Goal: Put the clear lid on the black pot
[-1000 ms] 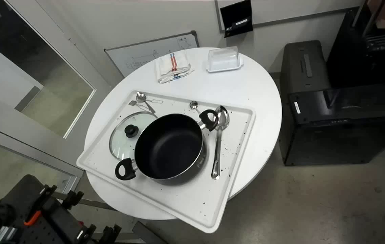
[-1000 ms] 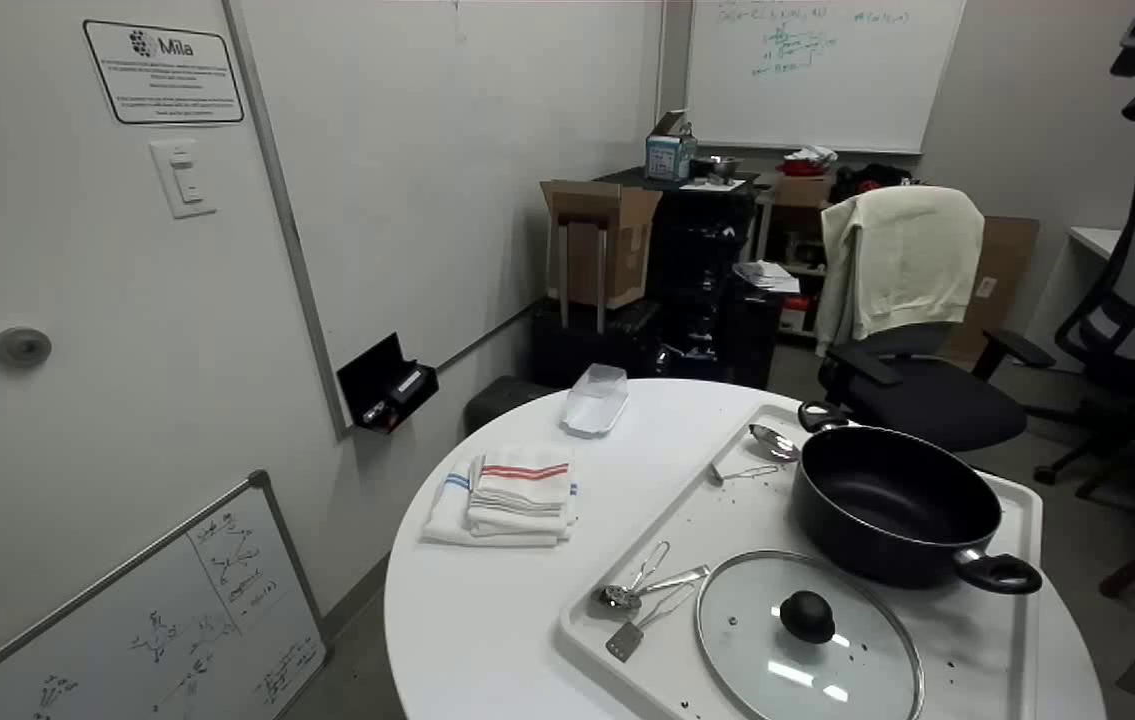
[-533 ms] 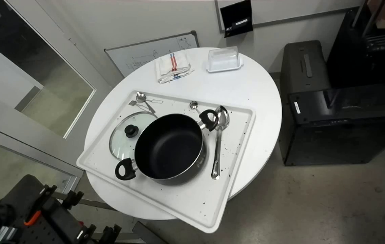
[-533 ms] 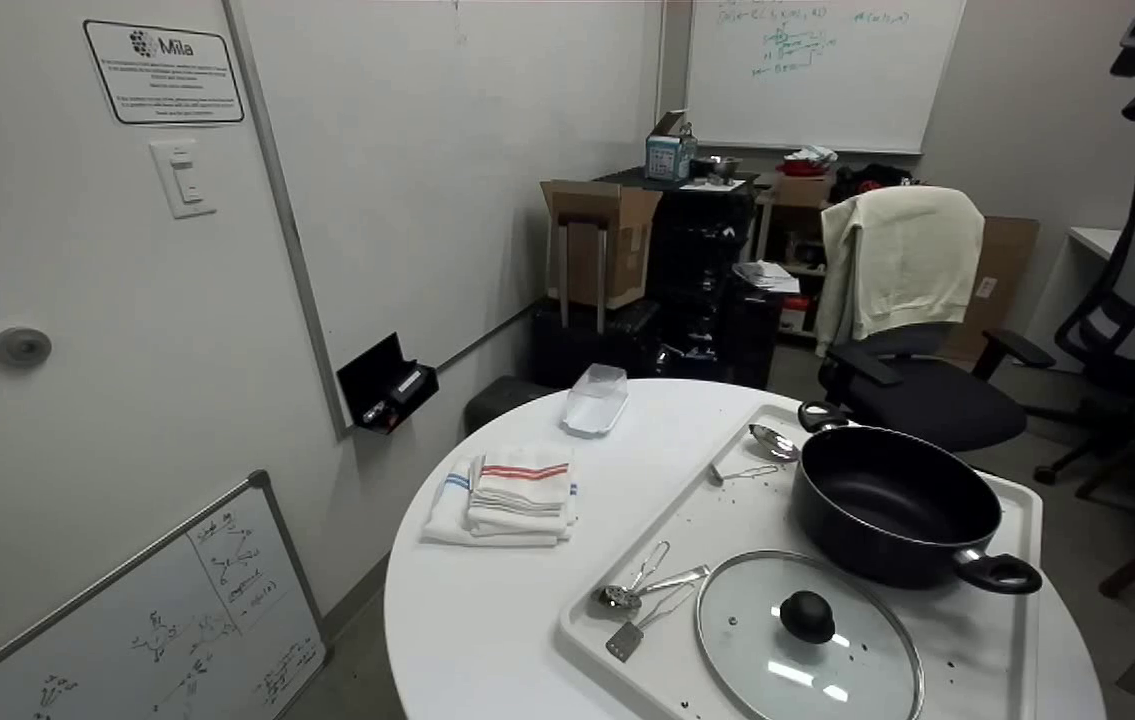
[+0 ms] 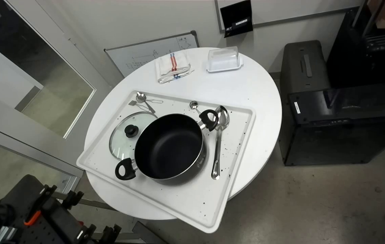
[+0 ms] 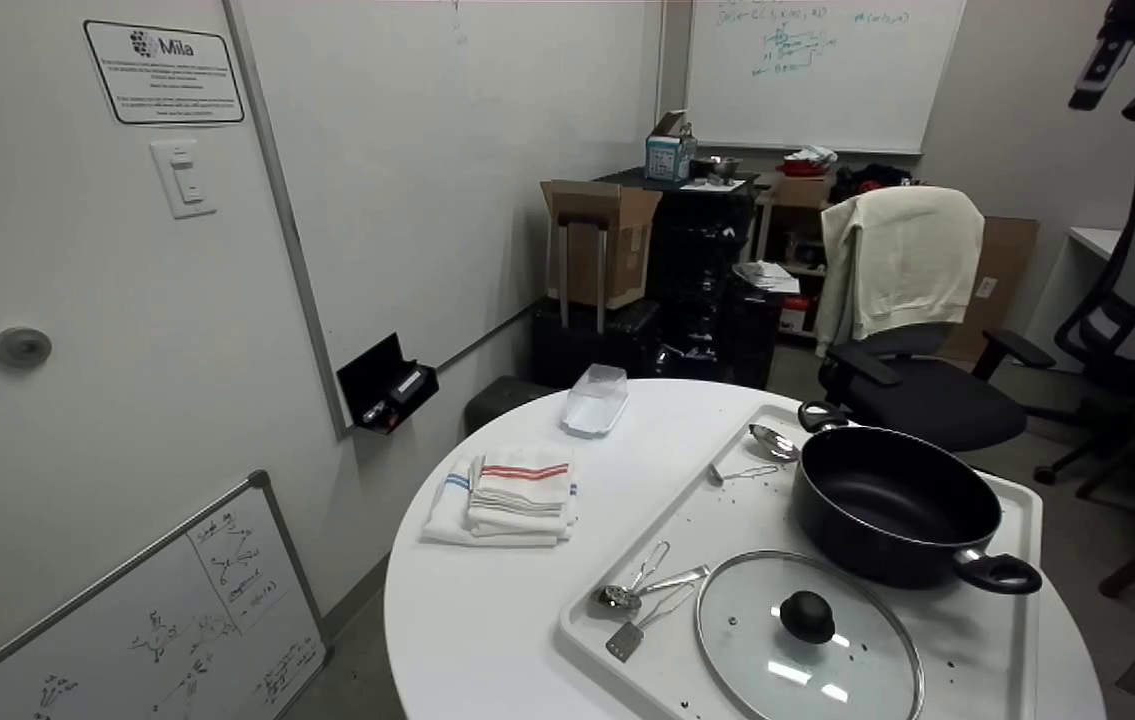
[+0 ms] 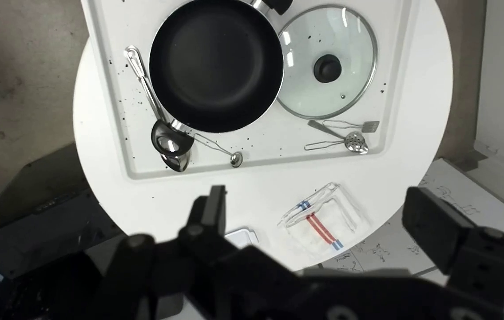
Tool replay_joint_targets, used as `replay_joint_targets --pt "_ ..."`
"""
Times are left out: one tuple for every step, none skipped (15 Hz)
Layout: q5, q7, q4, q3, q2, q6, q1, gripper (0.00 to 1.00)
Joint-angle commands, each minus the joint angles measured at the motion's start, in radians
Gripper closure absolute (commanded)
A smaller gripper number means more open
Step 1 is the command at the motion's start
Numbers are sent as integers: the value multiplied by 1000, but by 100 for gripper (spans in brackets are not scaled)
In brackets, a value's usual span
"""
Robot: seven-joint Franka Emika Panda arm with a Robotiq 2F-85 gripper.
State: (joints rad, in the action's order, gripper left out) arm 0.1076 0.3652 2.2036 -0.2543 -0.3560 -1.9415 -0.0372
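Clear lid: on tray, beside black pot, at its 3 o'clock in wrist view; both unmoved | hand: fingers wide apart | arm end: in an exterior view, shifted toward 8 o'clock

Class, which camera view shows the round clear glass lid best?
The wrist view shows the round clear glass lid nearly whole. In an exterior view the round black pot hides part of it; in an exterior view the frame crops the lid below its black knob.
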Motion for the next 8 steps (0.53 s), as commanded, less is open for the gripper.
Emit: replay_joint_targets --pt "-20 -45 36 67 46 -101 -5 0" --pt "-29 -60 51 86 64 -137 -2 0" --pt "-31 -71 63 103 82 -169 2 0" --pt "-39 -86 78 124 103 -202 7 0" --pt "-50 -101 89 142 126 -233 9 0" --pt "-62 -115 98 162 153 -252 15 0" --pt "-77 -136 114 181 175 -291 19 0" --pt "-88 -145 125 198 198 -308 26 0"
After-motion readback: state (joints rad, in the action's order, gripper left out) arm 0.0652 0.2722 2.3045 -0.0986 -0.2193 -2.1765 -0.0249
